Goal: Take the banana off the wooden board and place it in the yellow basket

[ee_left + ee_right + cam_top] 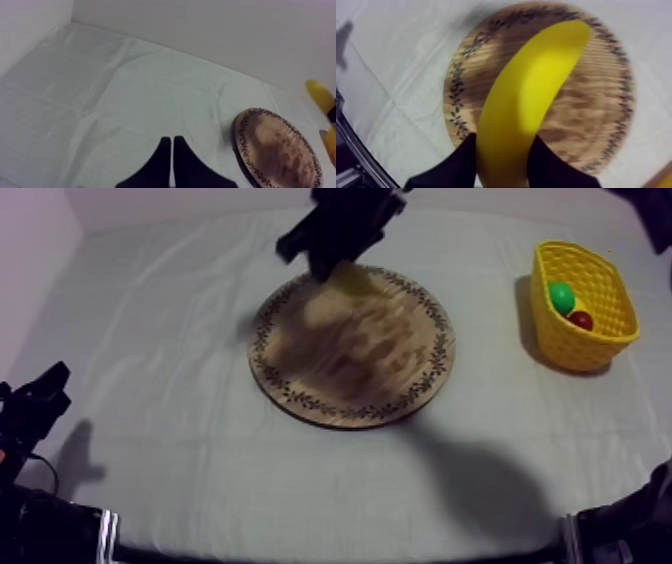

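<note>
My right gripper (338, 270) hangs over the far edge of the round wooden board (352, 348), shut on the yellow banana (352, 279). In the right wrist view the banana (528, 105) curves out from between the black fingers (458, 162), held above the board (591, 115). The yellow basket (583, 305) stands at the right of the table with a green fruit (561, 296) and a small red fruit (580, 320) inside. My left gripper (172, 145) rests low at the left, its fingers together as a narrow wedge over the cloth. The left wrist view also catches the board (277, 150) and the banana (320, 95) above it.
The grey-white cloth (180, 418) covers the table, with open room left of the board and in front of it. The arm's shadow falls on the cloth at the front right. A pale wall runs behind the table.
</note>
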### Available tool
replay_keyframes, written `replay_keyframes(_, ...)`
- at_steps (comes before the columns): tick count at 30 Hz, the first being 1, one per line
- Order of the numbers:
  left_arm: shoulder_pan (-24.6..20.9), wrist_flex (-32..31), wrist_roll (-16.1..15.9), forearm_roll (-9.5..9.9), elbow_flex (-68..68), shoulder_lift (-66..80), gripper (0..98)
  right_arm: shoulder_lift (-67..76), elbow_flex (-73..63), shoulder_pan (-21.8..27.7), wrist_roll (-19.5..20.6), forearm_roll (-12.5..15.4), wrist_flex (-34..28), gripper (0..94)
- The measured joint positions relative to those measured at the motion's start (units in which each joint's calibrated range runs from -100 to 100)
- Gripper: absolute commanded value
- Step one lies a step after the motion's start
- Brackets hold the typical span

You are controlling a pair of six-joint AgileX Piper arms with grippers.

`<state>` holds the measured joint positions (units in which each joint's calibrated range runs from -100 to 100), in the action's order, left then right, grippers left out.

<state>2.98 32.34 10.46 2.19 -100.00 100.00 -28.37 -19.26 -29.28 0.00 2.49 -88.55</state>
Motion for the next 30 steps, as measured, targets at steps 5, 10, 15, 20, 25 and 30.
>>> replay_keyframes(5,0.0,0.0,0.0,0.00,0.0,0.0,0.1,6.5,0.0,4.1,-0.3,-0.2,-1.3,29.9)
replay_keyframes(10,0.0,0.0,0.0,0.00,0.0,0.0,0.1,15.9,4.6,13.6,-0.5,-1.0,-1.3,30.2)
replay_keyframes(15,0.0,0.0,0.0,0.00,0.0,0.0,0.1,16.6,6.5,20.3,-0.5,-1.5,-0.3,30.6)
replay_keyframes(20,0.0,0.0,0.0,0.00,0.0,0.0,0.1,16.6,9.0,26.4,-0.8,-3.0,2.0,31.4)
replay_keyframes(25,0.0,0.0,0.0,0.00,0.0,0.0,0.1,16.6,12.4,31.0,-1.3,-3.9,4.2,34.1)
replay_keyframes(30,0.0,0.0,0.0,0.00,0.0,0.0,0.1,15.9,16.1,34.7,-1.4,-5.2,6.6,40.9)
